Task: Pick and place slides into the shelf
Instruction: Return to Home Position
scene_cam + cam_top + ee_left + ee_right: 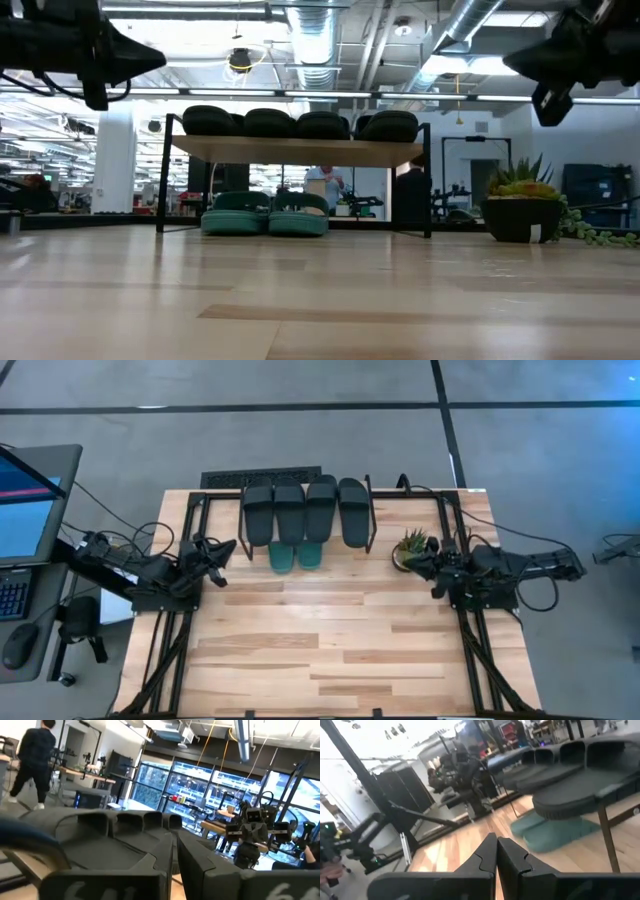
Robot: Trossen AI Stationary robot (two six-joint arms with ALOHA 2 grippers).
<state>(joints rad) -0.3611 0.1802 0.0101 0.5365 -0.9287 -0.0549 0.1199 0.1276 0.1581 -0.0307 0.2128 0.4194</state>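
Four black slides (305, 508) lie side by side on the top board of the shelf (300, 151) at the table's far middle. Two teal slides (295, 555) rest on the tabletop under the board, one end of each poking out toward the near side; the pair also shows in the low view (265, 217). My left gripper (228, 550) hovers shut and empty left of the shelf, above the table. My right gripper (425, 565) hovers shut and empty right of the shelf. In each wrist view the shut fingers (175, 851) (497, 851) point toward the shelf.
A potted plant (411, 546) stands just right of the shelf, close to my right gripper. Black frame rails (170, 650) (485, 660) run along both table sides. Bare wood (320, 650) fills the near half. A monitor (25, 500) sits off the left edge. A person (32, 760) walks in the room.
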